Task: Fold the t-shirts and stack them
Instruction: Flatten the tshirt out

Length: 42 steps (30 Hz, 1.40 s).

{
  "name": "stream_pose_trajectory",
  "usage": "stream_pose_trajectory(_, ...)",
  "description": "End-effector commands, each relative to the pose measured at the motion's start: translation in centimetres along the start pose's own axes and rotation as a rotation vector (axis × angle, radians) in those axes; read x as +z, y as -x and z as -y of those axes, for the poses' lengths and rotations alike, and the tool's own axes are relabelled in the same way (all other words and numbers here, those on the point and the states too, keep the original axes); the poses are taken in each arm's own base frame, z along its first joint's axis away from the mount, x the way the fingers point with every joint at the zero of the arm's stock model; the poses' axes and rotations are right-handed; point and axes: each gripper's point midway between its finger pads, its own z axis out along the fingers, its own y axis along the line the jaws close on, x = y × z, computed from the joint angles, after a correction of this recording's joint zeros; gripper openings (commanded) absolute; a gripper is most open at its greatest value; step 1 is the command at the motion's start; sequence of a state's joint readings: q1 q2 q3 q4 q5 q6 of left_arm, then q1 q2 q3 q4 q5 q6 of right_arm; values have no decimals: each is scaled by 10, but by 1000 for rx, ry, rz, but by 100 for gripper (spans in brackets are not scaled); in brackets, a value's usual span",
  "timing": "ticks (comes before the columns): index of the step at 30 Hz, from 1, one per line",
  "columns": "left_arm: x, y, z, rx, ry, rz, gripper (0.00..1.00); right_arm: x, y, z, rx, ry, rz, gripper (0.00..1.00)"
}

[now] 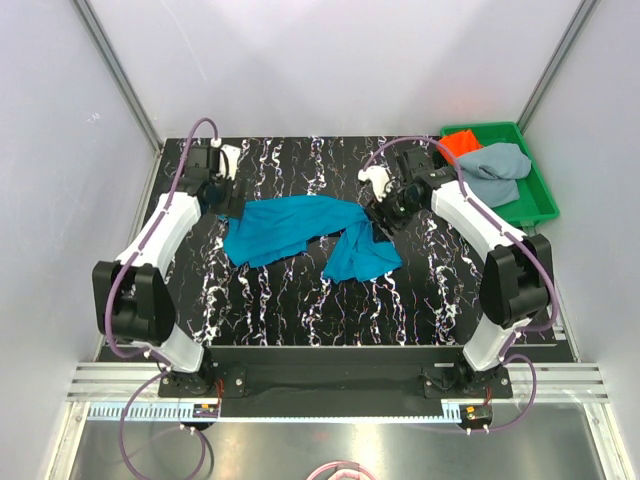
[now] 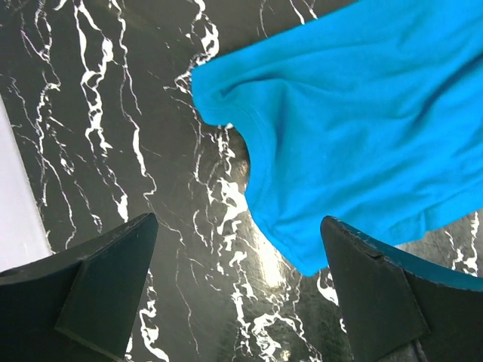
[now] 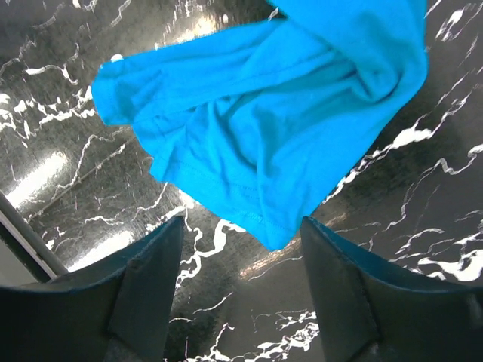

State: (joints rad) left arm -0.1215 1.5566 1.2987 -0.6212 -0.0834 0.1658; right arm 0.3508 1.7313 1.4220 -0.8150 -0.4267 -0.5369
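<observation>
A teal-blue t-shirt lies crumpled across the middle of the black marbled table. My left gripper hovers over the shirt's left end. In the left wrist view that gripper is open, and a rounded corner of the shirt reaches down between its fingers. My right gripper is over the shirt's right end. It is open too, with a hemmed corner of the shirt pointing into the gap, untouched. An orange-red t-shirt and a grey-blue t-shirt lie bunched in the tray.
A green plastic tray sits at the table's back right corner, just behind the right arm. White walls and metal frame posts close in the back and sides. A pale strip marks the table's left edge.
</observation>
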Motion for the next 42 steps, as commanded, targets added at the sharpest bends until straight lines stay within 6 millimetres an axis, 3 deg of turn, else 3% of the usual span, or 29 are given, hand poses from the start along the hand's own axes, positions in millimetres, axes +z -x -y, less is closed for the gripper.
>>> stream_pose_trajectory(1,6,6,-5,16,20,-25,96,-17,38,2,-59,-38,86,68)
stream_pose_trajectory(4,7,-12,11,-26,-74,-110,91,-27,59,-4,-82,-8,144,53)
stream_pose_trajectory(8,1,-36,27,-89,-148,-162,88,-28,79,-18,-128,49,185,13)
stream_pose_trajectory(9,-2,-36,26,-98,-144,-157,88,-27,83,-26,-142,86,198,13)
stream_pose_trajectory(10,-5,-35,24,-102,-137,-146,88,-29,90,-29,-161,100,215,13)
stream_pose_trajectory(13,-12,-23,10,-140,-98,-103,90,-15,100,-50,-247,176,217,32)
stream_pose_trajectory(14,-14,-19,0,-169,-80,-85,91,-5,99,-56,-266,202,201,42)
stream_pose_trajectory(15,-16,-15,-6,-193,-73,-70,92,1,102,-63,-293,216,203,66)
stream_pose_trajectory(16,-22,-5,-14,-208,-57,-40,92,9,107,-77,-327,239,200,71)
stream_pose_trajectory(19,-35,7,-43,-237,5,14,97,38,108,-95,-368,286,166,72)
stream_pose_trajectory(20,-41,13,-59,-260,37,37,98,56,105,-111,-393,314,137,71)
stream_pose_trajectory(21,-47,15,-64,-268,45,50,99,65,107,-113,-416,291,133,70)
stream_pose_trajectory(23,-64,23,-79,-297,58,95,99,88,103,-135,-471,323,105,72)
stream_pose_trajectory(27,-90,23,-75,-266,18,143,99,116,107,-155,-525,328,72,72)
stream_pose_trajectory(30,-93,5,-55,-209,-67,127,95,126,109,-137,-535,236,45,74)
stream_pose_trajectory(31,-85,-12,-42,-197,-118,82,90,130,98,-130,-526,214,18,74)
stream_pose_trajectory(33,-79,-34,-21,-146,-179,8,90,120,101,-108,-459,147,51,74)
stream_pose_trajectory(34,-72,-48,-10,-125,-204,-38,90,122,87,-102,-415,142,35,74)
stream_pose_trajectory(36,-67,-59,-5,-98,-207,-65,90,109,89,-89,-369,97,68,74)
stream_pose_trajectory(37,-62,-70,0,-93,-208,-90,90,109,74,-79,-317,74,43,74)
stream_pose_trajectory(39,-55,-76,0,-66,-184,-101,90,95,76,-60,-291,-22,78,75)
stream_pose_trajectory(40,-51,-82,6,-34,-176,-122,90,95,58,-48,-248,-48,53,75)
stream_pose_trajectory(41,-49,-83,5,-18,-171,-132,90,84,61,-37,-231,-103,76,75)
stream_pose_trajectory(42,-46,-82,13,18,-185,-138,90,79,47,-21,-169,-135,63,75)
